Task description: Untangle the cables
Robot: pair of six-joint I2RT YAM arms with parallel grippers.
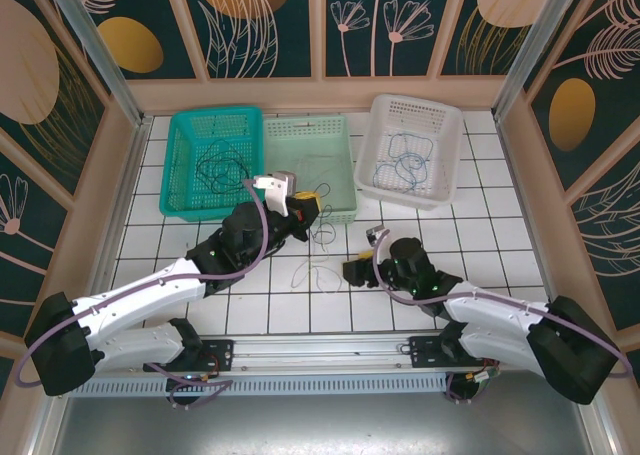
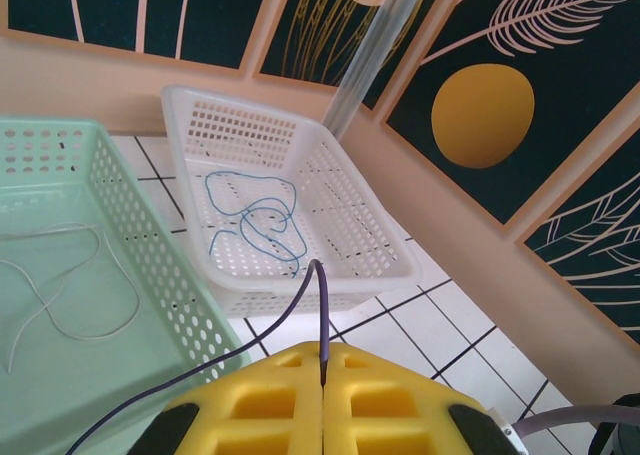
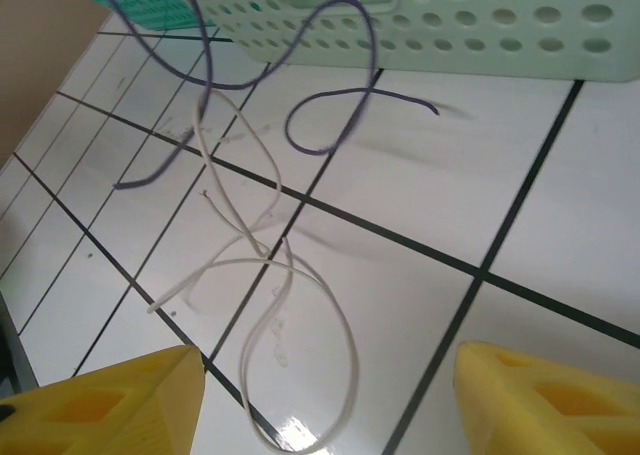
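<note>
Task partly done: blue cable [image 1: 405,162] lies in white basket [image 1: 447,155] at 1 o'clock, black cable [image 1: 220,163] in teal basket [image 1: 215,112] at 11, pale cable [image 2: 118,268] in mint basket [image 1: 305,123]. Remaining: left claw [image 2: 322,360] clenched on purple cable [image 3: 367,60], right claw [image 3: 325,395] released over white cable [image 3: 345,325] crossing it on worktop [image 3: 560,205]

- The left arm [image 1: 150,295] stretches forward from its base and angles inward toward the middle of the table.
- The left gripper [image 1: 303,210] has its yellow fingers [image 2: 260,405] pressed together, pinching a thin purple cable [image 2: 318,295] at their seam.
- The right arm [image 1: 490,320] reaches inward to the left, lying low.
- The right gripper [image 1: 352,270] tilts downward, its yellow fingers [image 3: 110,400] standing well apart.
</note>
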